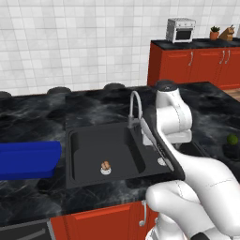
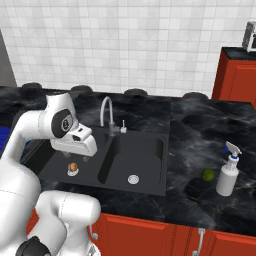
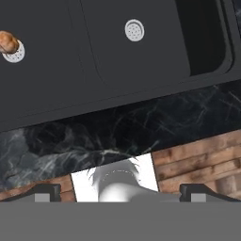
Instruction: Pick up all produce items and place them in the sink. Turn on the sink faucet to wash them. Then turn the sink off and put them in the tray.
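Tan-brown lumpy piece [image 1: 106, 164]: sitting on the drain in the left basin of the sink [image 2: 150, 187]. Dark green ball [image 2: 207, 174]: lying on the counter [image 2: 200, 120], right of sink, beside spray bottle [image 2: 227, 175]. Gripper [image 3: 120, 190]: hanging over the sink, fingers spread fully, gripping nothing.

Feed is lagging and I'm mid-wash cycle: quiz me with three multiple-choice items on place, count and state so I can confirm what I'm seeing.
1. Where is the tan-brown lumpy piece?
A. in the blue tray
B. on a sink drain
C. on the counter

2. How many round drains does the black sink show?
A. one
B. two
C. three

3. How does the pincer stand?
A. open, empty
B. shut on the green ball
C. shut on the faucet lever

Key: 1 B, it sits on the left basin's drain; 2 B, the hand view shows one per basin; 3 A, fingertips stand far apart with nothing between.
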